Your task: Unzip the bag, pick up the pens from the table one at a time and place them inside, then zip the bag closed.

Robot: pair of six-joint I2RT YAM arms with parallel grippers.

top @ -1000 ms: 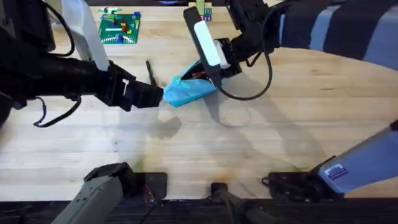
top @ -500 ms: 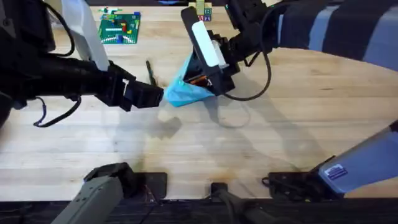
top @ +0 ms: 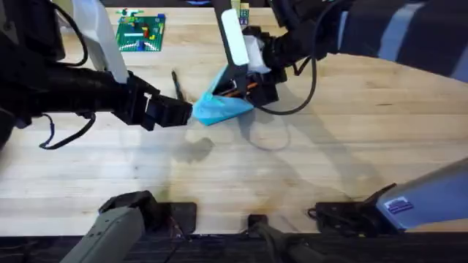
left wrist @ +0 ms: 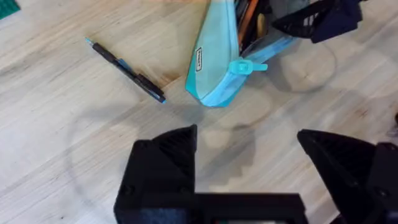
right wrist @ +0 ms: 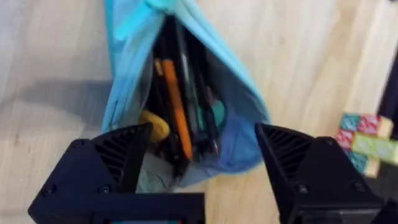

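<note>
- now the bag (right wrist: 186, 93) lies unzipped on the worktop (top: 307, 161), its mouth gaping straight ahead of the right tool (right wrist: 199, 155), whose fingers are spread apart and hold nothing.
- inside the bag sits the orange pen (right wrist: 176, 115) among other items.
- just ahead of the left tool (left wrist: 249, 168), open and empty, is the bag's closed end.
- beside the bag lies the dark pen (left wrist: 124, 68), apart from both tools.

left claw (left wrist: 249, 155): spread, high | right claw (right wrist: 202, 152): spread, raised
</note>
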